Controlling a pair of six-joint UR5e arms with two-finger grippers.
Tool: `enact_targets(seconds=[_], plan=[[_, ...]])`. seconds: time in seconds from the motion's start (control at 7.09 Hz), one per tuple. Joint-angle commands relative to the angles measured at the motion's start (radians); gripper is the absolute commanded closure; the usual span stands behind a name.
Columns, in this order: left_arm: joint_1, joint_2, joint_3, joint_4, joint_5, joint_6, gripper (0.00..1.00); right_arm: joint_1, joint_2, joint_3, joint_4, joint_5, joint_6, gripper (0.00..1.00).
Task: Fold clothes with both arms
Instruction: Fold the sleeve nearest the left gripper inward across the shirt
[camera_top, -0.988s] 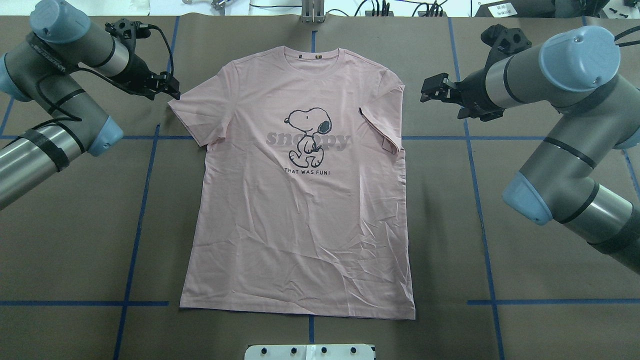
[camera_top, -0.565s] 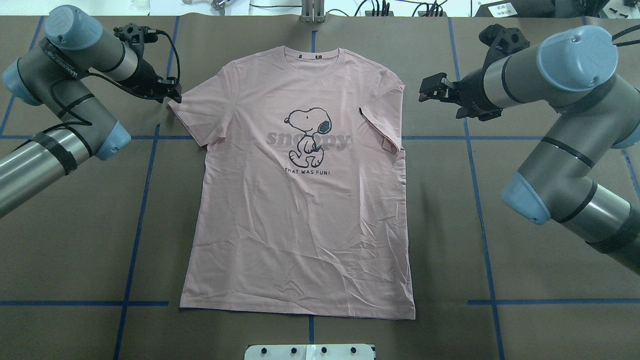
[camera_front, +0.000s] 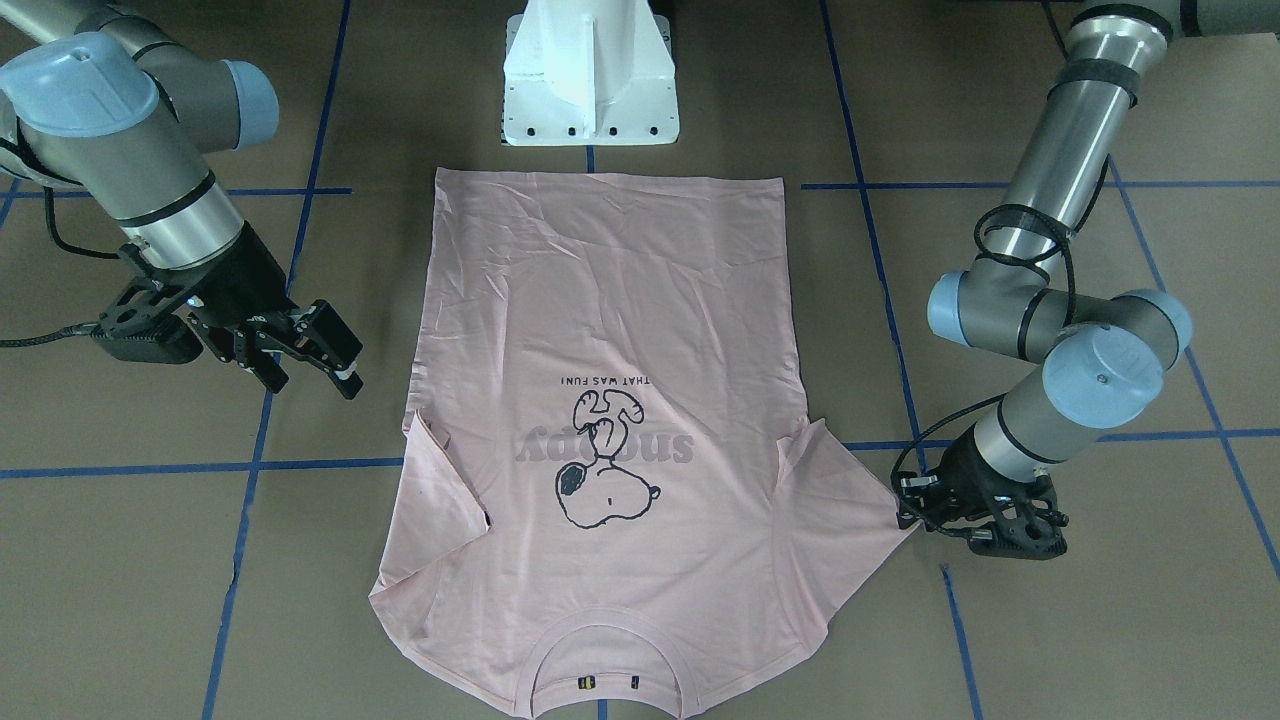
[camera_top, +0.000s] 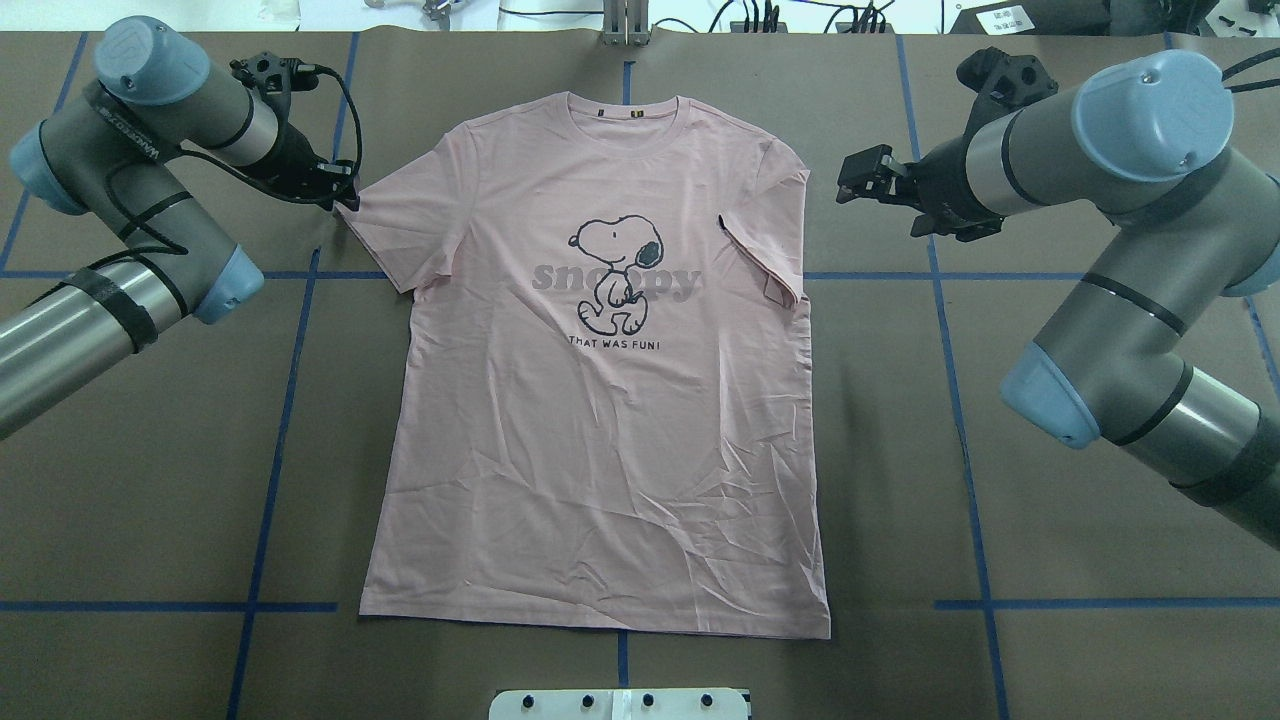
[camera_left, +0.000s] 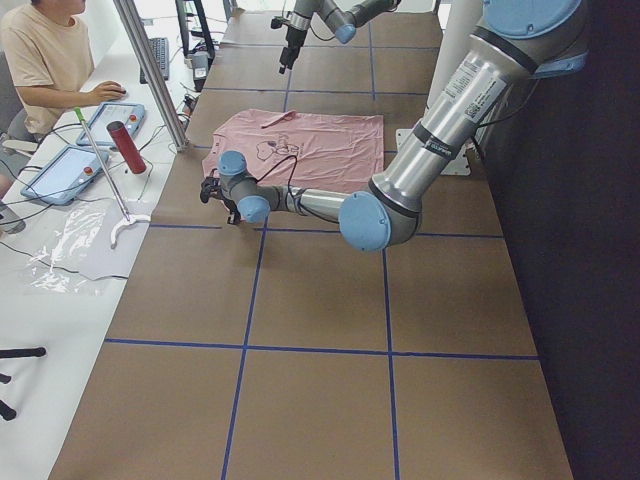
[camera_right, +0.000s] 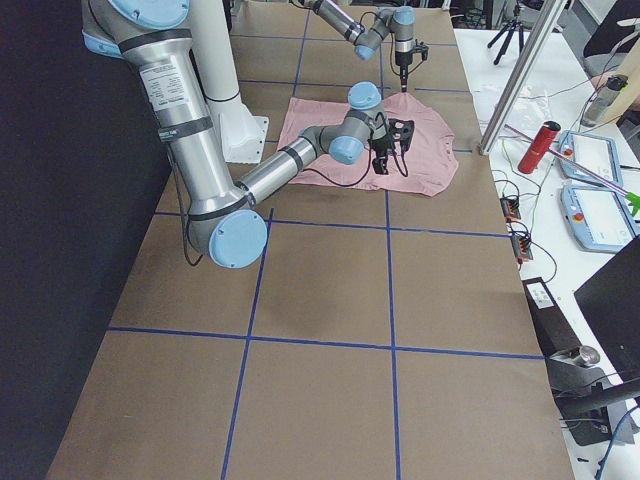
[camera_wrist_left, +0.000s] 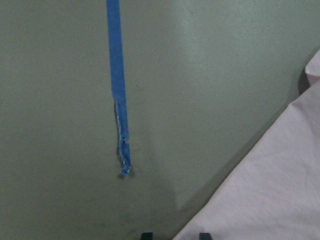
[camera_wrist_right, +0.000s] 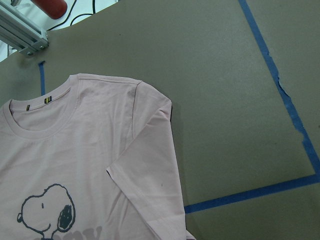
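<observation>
1. T-shirt (camera_top: 600, 450), pale pink, lies flat and print side up on the brown table (camera_top: 150, 480); the white pedestal base (camera_front: 590, 70) stands just off its hem; the collar (camera_top: 635, 115) is at the end away from the hem.
2. Sleeve on the left arm's side of the T-shirt is spread out flat; sleeve on the right arm's side is folded inward over the T-shirt's body.
3. Left gripper (camera_front: 902, 505) sits low at the outer corner of the T-shirt's spread sleeve; in the left wrist view its fingertips (camera_wrist_left: 202, 234) stand apart, with the sleeve edge running between them; claw closing on the sleeve corner.
4. Right gripper (camera_top: 847, 180) hangs beside the T-shirt's folded sleeve, at shoulder level, with bare table between it and the cloth; jaws parted, holding nothing.
5. Blue tape lines (camera_top: 270, 480) cross the table on both sides of the T-shirt; one frayed tape end (camera_wrist_left: 124, 167) lies just outside the spread sleeve.
6. The T-shirt's lower half shows light creasing; its hem lies straight.
</observation>
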Motion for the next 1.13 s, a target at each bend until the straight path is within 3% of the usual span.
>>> enact_targets(seconds=[0.0, 0.42, 0.71, 0.99], plan=[[0.001, -0.034, -0.006, 0.004, -0.001, -0.085, 1.0, -0.002, 0.0, -0.004, -0.001, -0.002, 0.001, 0.0], [0.049, -0.132, -0.022, 0.013, 0.003, -0.316, 1.0, -0.003, 0.003, -0.021, 0.002, 0.0, -0.006, 0.0], [0.107, -0.155, -0.011, 0.01, 0.134, -0.353, 1.0, -0.003, 0.006, -0.022, 0.004, 0.0, -0.005, 0.0], [0.116, -0.248, 0.074, 0.007, 0.182, -0.368, 1.0, -0.005, 0.006, -0.022, 0.004, 0.0, -0.003, 0.0]])
